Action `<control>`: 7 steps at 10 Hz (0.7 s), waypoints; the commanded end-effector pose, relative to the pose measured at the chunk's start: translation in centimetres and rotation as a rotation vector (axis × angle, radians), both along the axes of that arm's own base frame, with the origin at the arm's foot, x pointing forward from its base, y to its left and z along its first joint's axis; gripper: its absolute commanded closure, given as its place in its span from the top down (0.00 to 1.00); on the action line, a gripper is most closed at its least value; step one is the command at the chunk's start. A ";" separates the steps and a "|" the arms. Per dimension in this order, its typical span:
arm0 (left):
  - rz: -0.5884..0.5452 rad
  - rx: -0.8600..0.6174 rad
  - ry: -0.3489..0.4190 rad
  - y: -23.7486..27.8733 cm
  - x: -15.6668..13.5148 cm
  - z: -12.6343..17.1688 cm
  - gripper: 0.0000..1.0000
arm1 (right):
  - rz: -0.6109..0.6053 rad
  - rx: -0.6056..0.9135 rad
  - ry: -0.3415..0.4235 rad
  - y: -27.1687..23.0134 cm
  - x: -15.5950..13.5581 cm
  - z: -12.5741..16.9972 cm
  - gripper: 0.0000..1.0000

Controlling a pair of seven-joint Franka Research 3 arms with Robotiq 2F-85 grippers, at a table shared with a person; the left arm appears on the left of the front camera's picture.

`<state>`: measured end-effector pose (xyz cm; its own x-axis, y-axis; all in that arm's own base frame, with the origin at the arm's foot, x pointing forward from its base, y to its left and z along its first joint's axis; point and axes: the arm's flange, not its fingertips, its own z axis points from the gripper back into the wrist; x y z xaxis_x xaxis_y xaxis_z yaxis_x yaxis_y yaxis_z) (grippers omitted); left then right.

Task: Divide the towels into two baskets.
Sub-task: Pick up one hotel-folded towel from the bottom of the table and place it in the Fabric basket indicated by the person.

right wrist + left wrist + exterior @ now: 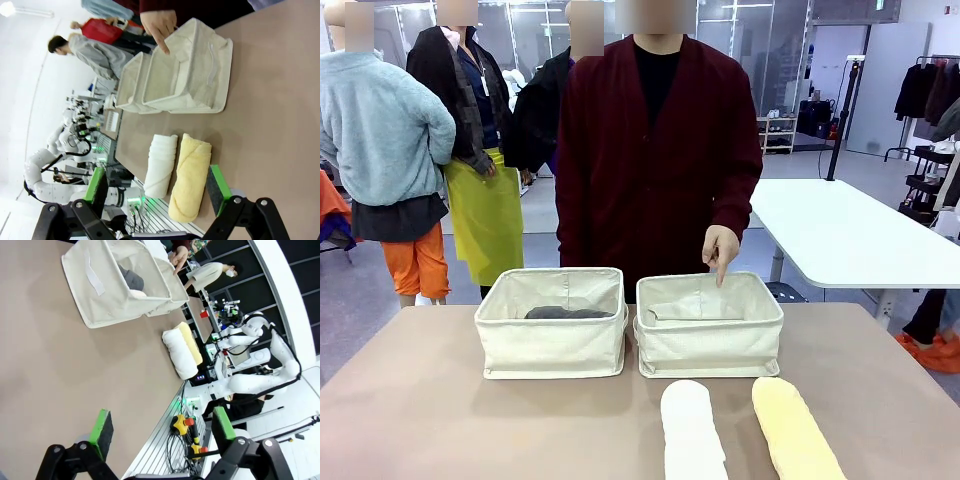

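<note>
While the person's hand (pixel 721 248) points a finger into the right basket (pixel 710 345), the dark grey towel (pixel 568 313) lies in the left basket (pixel 552 345). The white towel (pixel 690 435) and yellow towel (pixel 795 435) lie side by side on the brown table (pixel 420 400), in front of the right basket. The left gripper (pixel 162 426) and right gripper (pixel 157 183) hover wide open and empty; a white table (pixel 840 235) stands behind.

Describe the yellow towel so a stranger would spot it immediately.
On the brown table, look at the right basket, where the person's hand points. Two rolled towels lie on the table nearer the robot; the yellow towel is rightmost, beside the white towel.
</note>
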<state>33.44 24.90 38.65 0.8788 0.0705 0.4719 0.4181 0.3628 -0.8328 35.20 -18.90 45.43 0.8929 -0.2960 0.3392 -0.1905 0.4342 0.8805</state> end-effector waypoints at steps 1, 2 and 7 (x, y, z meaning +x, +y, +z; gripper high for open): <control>0.006 -0.002 -0.008 -0.3 -0.6 0.1 1.00 | 0.063 -0.126 0.137 4.9 1.0 1.1 1.00; 0.006 -0.002 -0.008 -0.3 -0.6 0.1 1.00 | 0.092 -0.187 0.179 7.2 1.7 1.2 1.00; 0.006 -0.002 -0.008 -0.3 -0.6 0.1 1.00 | 0.178 -0.414 0.337 18.5 2.2 -1.1 1.00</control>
<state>33.44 24.89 38.65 0.8790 0.0703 0.4716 0.4179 0.3628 -0.8329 38.29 -1.56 44.68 0.9916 -0.0358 0.1241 -0.0631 0.7042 0.7072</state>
